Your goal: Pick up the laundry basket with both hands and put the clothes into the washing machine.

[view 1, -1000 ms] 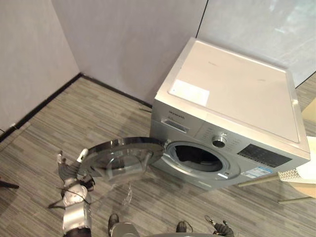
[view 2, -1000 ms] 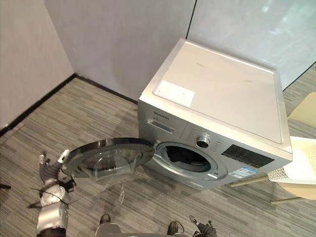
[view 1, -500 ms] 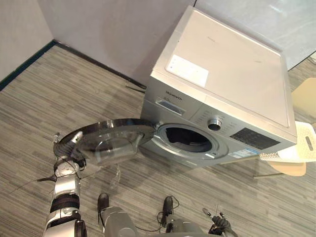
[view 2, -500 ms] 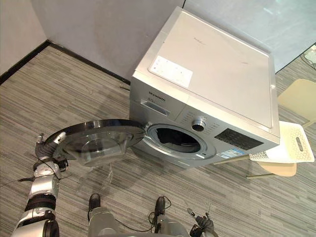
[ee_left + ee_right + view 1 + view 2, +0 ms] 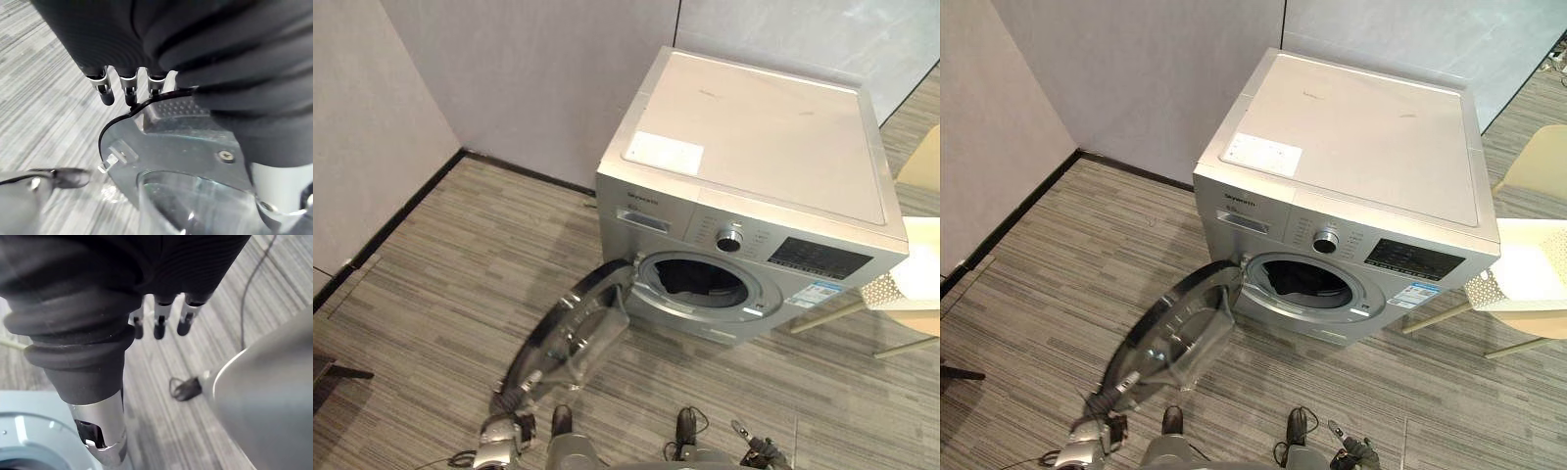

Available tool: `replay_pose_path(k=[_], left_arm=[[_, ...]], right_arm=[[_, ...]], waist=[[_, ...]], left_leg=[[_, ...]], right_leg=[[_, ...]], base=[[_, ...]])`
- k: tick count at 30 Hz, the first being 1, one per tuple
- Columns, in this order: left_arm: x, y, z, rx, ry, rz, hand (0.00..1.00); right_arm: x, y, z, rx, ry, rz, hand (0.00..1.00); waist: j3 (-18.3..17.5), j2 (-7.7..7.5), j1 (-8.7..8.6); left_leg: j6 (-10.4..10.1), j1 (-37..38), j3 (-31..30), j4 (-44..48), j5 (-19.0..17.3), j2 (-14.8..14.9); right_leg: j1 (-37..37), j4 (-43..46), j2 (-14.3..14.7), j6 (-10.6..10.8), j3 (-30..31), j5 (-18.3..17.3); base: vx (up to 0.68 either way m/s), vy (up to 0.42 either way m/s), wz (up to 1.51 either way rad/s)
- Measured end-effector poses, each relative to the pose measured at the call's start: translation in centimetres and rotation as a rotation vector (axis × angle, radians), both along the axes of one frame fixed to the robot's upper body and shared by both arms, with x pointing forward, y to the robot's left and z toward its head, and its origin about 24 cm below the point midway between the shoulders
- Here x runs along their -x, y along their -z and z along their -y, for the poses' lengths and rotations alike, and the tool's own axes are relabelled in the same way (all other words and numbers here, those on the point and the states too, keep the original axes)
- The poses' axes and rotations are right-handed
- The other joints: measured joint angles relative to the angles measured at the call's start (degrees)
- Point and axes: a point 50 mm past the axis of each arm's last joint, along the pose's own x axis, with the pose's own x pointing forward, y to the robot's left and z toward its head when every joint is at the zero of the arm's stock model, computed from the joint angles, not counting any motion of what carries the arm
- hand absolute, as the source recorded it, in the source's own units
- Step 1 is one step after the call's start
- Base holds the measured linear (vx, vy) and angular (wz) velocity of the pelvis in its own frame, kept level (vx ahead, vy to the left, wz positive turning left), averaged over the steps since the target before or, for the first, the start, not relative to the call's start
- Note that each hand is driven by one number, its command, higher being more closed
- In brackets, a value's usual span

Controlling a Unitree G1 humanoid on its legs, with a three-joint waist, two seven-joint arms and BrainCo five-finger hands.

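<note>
Left hand (image 5: 128, 87) is down low at the outer edge of the washer door (image 5: 573, 328), fingers (image 5: 105, 90) straight and laid over the black rim, not curled round it, so more of a flat touch than a grab; right hand (image 5: 159, 323) hangs by the robot's right side over the striped floor (image 5: 440, 284), fingers loose and straight, nothing in it; the door is swung wide, tilted out toward the robot's left, glass bowl facing up-ish; behind it is the round opening (image 5: 700, 284) of the silver washing machine (image 5: 754, 147), with something dark inside, can't tell if that's clothes tbh; the laundry basket (image 5: 1520, 274), white with little holes in the side, sits off to the robot's right on a beige seat (image 5: 1528, 323) just beside the machine's front corner, well apart from both hands; nobody's touching it; grey wall (image 5: 538, 78) runs behind the machine at the back
</note>
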Motion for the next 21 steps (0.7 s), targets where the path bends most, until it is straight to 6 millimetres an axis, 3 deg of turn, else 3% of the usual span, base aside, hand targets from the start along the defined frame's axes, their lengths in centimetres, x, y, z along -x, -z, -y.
replay_pose_path(k=[3, 5, 9, 12, 17, 21], left_arm=[[0.2, 0.6, 2.7, 0.039, 0.234, -0.049, 0.0], [0.3, 0.5, 2.7, 0.02, 0.325, -0.065, 0.0], [0.0, 0.2, 3.4, -0.009, 0.49, -0.075, 0.0], [-0.1, -0.1, 3.5, -0.02, 0.564, -0.066, 0.0], [0.3, -0.1, 2.8, -0.029, 0.633, -0.097, 0.0], [-0.1, -0.2, 3.0, -0.063, 0.731, -0.141, 0.0]], right_arm=[[0.7, 0.4, -0.8, -0.031, 0.0, -0.035, 0.0], [1.4, 0.6, -1.2, -0.044, 0.01, -0.055, 0.0], [1.9, 0.8, -1.0, -0.047, 0.017, -0.076, 0.0], [2.0, 0.8, -1.0, -0.048, 0.037, -0.078, 0.0], [2.5, 0.8, -0.5, -0.047, 0.088, -0.084, 0.0], [2.8, 0.8, -0.3, -0.045, 0.104, -0.087, 0.0]], waist=[[-1.2, -2.4, -1.16], [-1.8, -3.18, -1.41], [-2.1, -2.8, -1.5], [-2.2, -2.74, -1.85], [-2.3, -2.61, -4.31], [-2.9, -1.84, -4.82]], left_leg=[[0.9, 0.6, -0.1, -2.0, 1.5, -1.9], [1.2, 0.9, -0.2, -3.5, 2.4, -3.0], [1.7, 2.8, -0.1, -4.1, 2.7, -5.2], [1.7, 2.9, -0.1, -4.1, 2.6, -5.3], [1.8, 3.7, 0.2, -4.1, 2.4, -5.4], [1.8, 3.8, 0.9, -4.1, 2.3, -5.5]], right_leg=[[0.1, -0.2, -1.7, 1.4, 0.1, -0.2], [0.2, -0.2, -2.8, 2.0, 0.1, -0.1], [1.8, 0.0, -4.9, 2.8, 0.5, -0.2], [1.7, 0.1, -5.0, 3.3, 0.7, -0.5], [1.8, 0.7, -4.9, 3.6, 1.7, -0.7], [1.2, 0.9, -4.9, 3.9, 2.7, -0.6]], base=[[0.05, 0.075, 0.15], [0.06, 0.062, 0.17], [0.04, 0.065, 0.06], [0.0, 0.016, 0.01], [-0.03, 0.004, -0.06], [-0.04, 0.004, -0.09]])
